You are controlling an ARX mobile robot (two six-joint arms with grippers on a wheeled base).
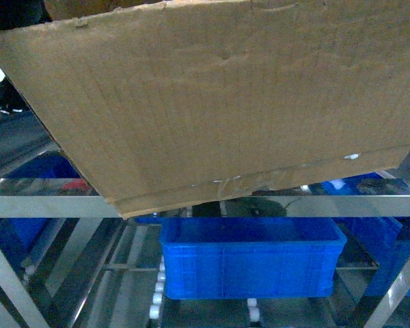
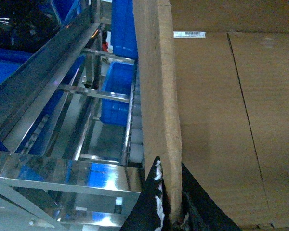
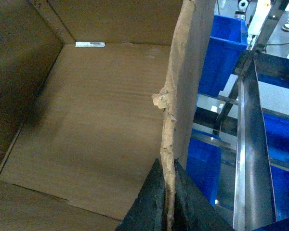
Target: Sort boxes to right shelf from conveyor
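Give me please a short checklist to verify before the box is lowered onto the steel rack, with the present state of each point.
1. Left claw pinches the left wall of the cardboard box: ok.
2. Right claw pinches the right wall, which is ragged and torn at the edge: ok, but the grip is on weak cardboard.
3. Box held level: not ok, it looks tilted in the head view.
4. Box clear of the rack's front rail: cannot tell, the lower edge overlaps it in view.
5. Landing rollers free: cannot tell; a blue crate sits on the lower level.
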